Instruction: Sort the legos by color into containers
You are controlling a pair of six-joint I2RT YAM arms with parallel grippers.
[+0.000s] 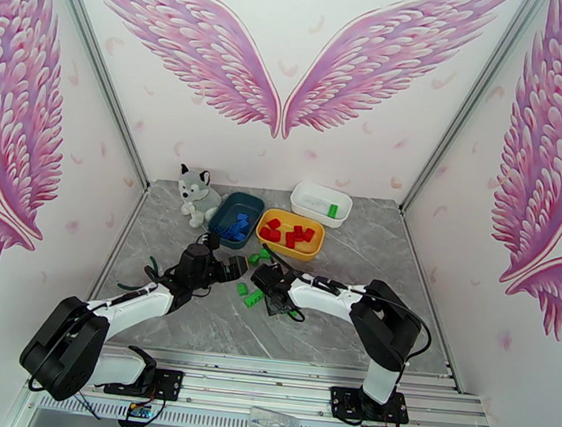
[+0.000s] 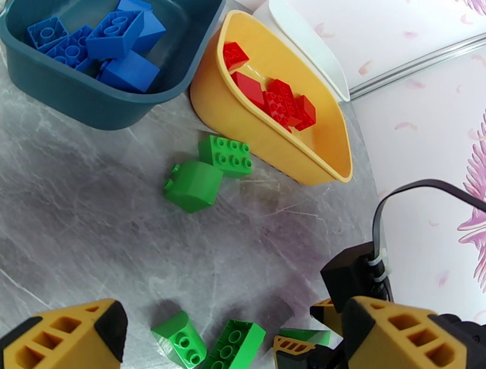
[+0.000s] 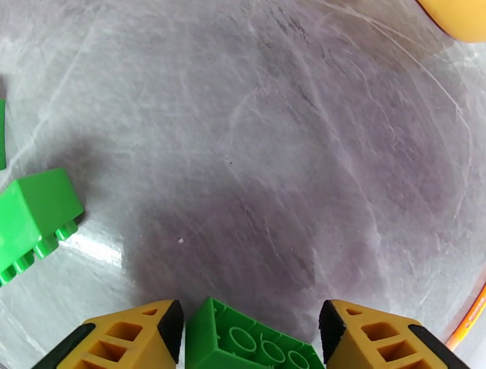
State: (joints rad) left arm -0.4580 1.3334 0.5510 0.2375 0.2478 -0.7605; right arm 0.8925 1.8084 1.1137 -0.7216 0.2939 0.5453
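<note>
Green brick (image 3: pixel 255 349) sits on the table (image 3: pixel 273 152), on the near side of the yellow tub (image 1: pixel 285 250), flanked closely by the right gripper (image 3: pixel 247 315); whether the fingers pinch it yet I cannot tell. The left gripper (image 2: pixel 237 321) hangs spread wide and empty. Blue legos (image 1: pixel 238 226) lie in the teal tub (image 1: pixel 218 219) left of the yellow one, red legos (image 1: pixel 288 233) inside it, and one green lego (image 1: pixel 332 210) in the white tub (image 1: pixel 315 191) behind it. By my count, about five loose greens (image 2: pixel 225 155) remain.

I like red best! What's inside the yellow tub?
Several red legos, piled in the yellow tub. The bricks on top hide whatever lies beneath the pile.
</note>
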